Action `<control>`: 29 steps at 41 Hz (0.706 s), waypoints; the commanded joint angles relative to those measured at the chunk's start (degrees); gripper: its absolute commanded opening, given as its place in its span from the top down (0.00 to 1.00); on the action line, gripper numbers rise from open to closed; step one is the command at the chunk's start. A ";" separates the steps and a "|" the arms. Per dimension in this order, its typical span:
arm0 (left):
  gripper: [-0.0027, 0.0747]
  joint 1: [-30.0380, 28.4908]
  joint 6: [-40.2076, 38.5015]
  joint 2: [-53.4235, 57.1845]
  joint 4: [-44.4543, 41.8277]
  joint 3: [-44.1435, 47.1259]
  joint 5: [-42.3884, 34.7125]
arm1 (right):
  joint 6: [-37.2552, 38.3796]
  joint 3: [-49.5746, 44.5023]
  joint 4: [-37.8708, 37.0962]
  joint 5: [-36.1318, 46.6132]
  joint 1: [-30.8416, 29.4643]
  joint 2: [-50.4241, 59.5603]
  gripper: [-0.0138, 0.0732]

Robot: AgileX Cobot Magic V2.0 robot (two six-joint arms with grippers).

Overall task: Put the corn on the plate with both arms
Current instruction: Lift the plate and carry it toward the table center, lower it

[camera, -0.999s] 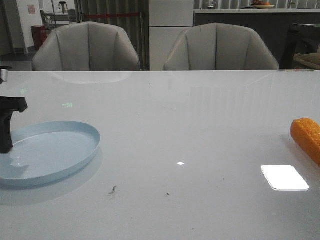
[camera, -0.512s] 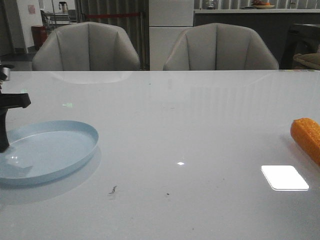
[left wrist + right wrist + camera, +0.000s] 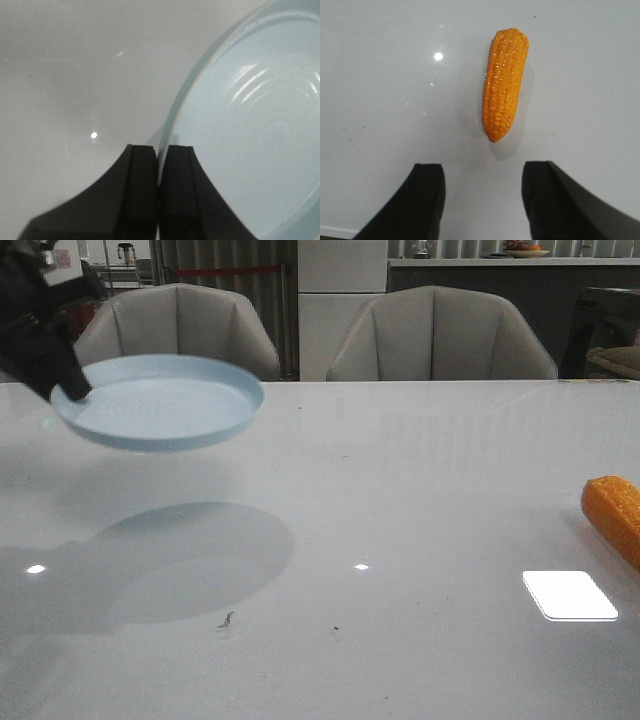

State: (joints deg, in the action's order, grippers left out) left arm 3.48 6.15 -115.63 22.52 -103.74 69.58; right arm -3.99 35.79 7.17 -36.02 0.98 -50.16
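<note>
Half-hidden at far left: left gripper (image 3: 72,390) clenched on the plate (image 3: 165,405) rim, plate aloft above the table (image 3: 400,500) (shadow beneath). Far right, corn (image 3: 614,515) flat on the table, cut off by the frame. Right gripper (image 3: 481,200) spread wide, untouched.

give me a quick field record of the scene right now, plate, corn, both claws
plate: pale blue, lifted off the table, held level by its rim
corn: orange-yellow, lying on the table at the right edge of the front view, untouched
left claw: shut on the plate rim
right claw: open, above the table, corn just beyond its fingers
step left: corn not yet on plate
</note>
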 commanded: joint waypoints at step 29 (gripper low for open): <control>0.85 23.47 -2.46 -5.34 -7.53 -6.09 2.54 | -0.07 2.17 0.34 2.79 0.05 0.19 0.32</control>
State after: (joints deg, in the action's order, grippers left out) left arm 25.38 4.40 -123.19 16.63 -108.04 70.44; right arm -3.99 35.79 7.17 -36.02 0.98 -50.16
